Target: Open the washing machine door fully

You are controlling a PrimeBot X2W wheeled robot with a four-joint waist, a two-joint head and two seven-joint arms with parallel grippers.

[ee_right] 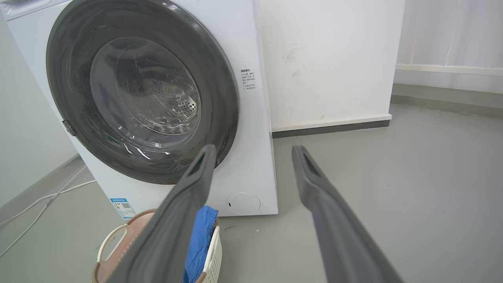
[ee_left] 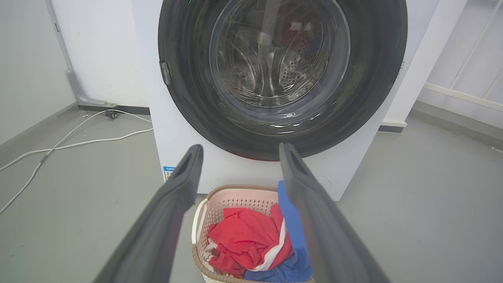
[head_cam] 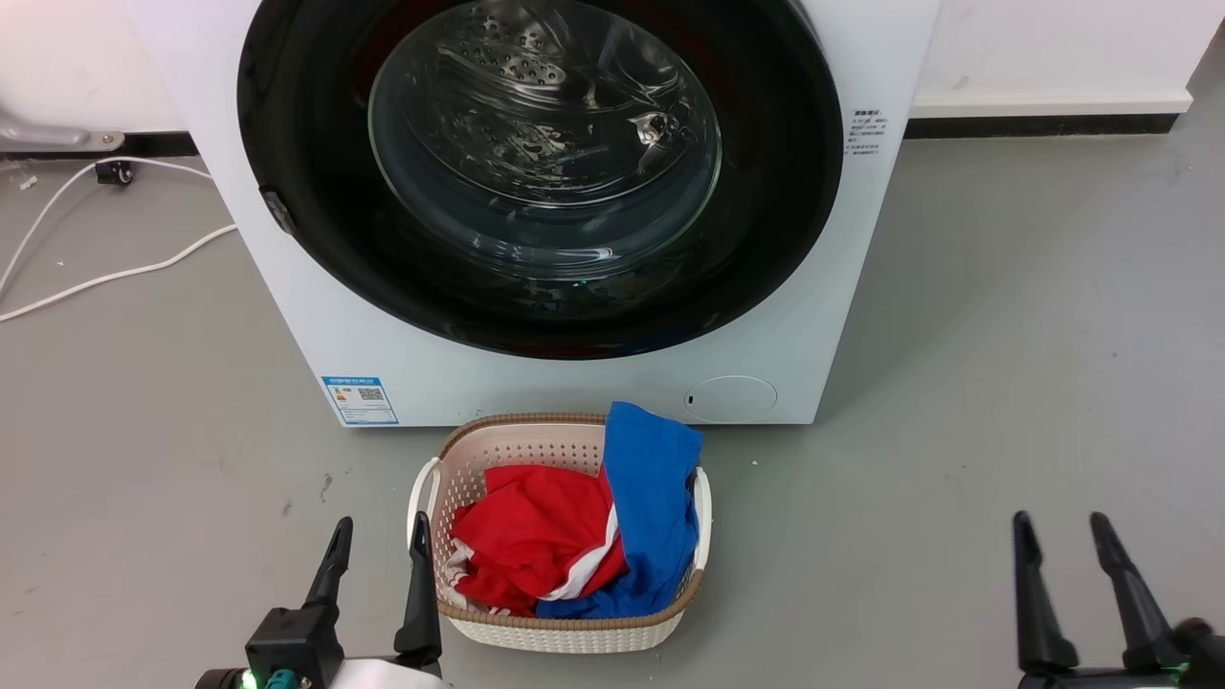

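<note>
Found the washing machine door (head_cam: 542,163) shut flat against the front of the washing machine (head_cam: 536,383), with the steel drum (head_cam: 517,62) visible through its glass. Noted a small catch (head_cam: 278,211) on the door's left edge. Saw a beige basket (head_cam: 565,632) on the grey floor (head_cam: 1005,335) just before the machine, holding a red garment (head_cam: 536,536) and a blue garment (head_cam: 651,488). Found the left gripper (head_cam: 381,524) low beside the basket's left side, fingers spread wide, empty. Found the right gripper (head_cam: 1060,522) well right of the basket, above bare floor, likewise wide and empty. Spotted a white cable (head_cam: 115,276) left of the machine.
</note>
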